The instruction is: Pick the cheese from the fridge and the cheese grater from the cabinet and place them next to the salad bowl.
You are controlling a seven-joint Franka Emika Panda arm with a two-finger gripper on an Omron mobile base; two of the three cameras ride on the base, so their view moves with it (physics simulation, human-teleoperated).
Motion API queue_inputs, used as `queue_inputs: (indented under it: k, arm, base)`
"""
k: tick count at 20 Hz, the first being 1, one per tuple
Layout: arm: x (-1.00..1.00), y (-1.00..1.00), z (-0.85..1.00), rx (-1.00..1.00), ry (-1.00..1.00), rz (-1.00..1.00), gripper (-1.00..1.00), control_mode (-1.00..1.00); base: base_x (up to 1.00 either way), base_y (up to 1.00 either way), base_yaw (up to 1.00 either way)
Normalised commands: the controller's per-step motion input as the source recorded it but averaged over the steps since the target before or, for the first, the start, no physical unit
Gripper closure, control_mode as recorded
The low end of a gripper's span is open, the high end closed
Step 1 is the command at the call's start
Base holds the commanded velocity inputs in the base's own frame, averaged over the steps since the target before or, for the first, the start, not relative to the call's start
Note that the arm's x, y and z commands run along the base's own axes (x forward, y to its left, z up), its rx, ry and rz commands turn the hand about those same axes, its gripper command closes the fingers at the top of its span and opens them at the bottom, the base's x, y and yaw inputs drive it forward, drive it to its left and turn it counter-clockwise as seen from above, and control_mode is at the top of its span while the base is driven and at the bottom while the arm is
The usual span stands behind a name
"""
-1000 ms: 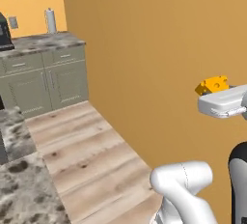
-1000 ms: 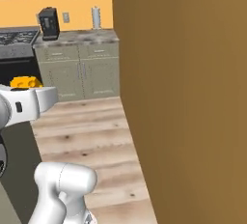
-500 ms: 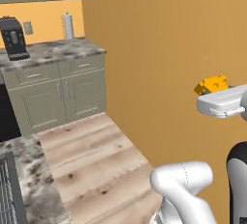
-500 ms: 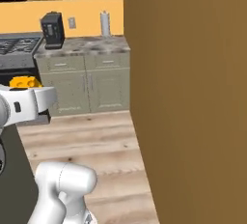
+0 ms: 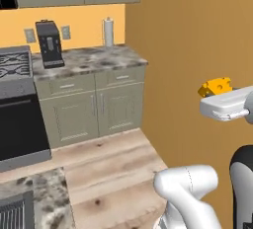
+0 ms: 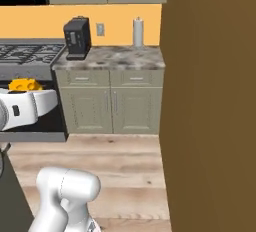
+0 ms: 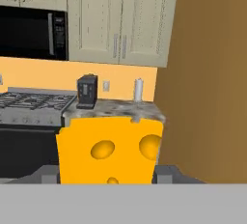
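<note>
The arm is rising from the near edge of both base views, its white elbow bent low in front, and its hand is reaching out level at about tabletop height. The gripper (image 7: 107, 177) is sitting closed on the cheese (image 7: 110, 149), a yellow-orange wedge with round holes that is wedged between the two dark fingers (image 7: 46, 174) in the hand view. In the left base view the cheese (image 5: 215, 86) is poking out above the white hand on the right, in front of a tall orange-brown wall panel (image 5: 197, 40); in the right base view the cheese (image 6: 25, 84) is sitting on the hand at the left edge. Beyond it, the hand is pointing toward the far kitchen wall, where a marbled tabletop (image 6: 112, 59) is carrying a black coffee machine (image 6: 76, 37) and a paper towel roll (image 6: 138, 32), above khaki lower cupboards (image 6: 111, 107). A stove (image 5: 15, 65) is standing just to the left of that tabletop, and a black microwave (image 7: 33, 33) is hanging above it. Pale wooden floor (image 5: 108, 164) is lying between the robot and those cupboards.
</note>
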Motion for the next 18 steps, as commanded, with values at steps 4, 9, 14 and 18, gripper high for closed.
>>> queue_inputs:
  k: [4, 9, 14, 18]
  arm:
    - [0.00, 0.00, 0.00, 0.00, 0.00, 0.00, 1.00, 1.00]
    - [0.00, 0.00, 0.00, 0.00, 0.00, 0.00, 1.00, 1.00]
    - [0.00, 0.00, 0.00, 0.00, 0.00, 0.00, 1.00, 1.00]
    - [0.00, 0.00, 0.00, 0.00, 0.00, 0.00, 1.00, 1.00]
  base:
    - [1.00, -0.28, 0.36]
    - [1.00, -0.32, 0.41]
    - [0.75, -0.06, 0.48]
    - [0.57, 0.00, 0.52]
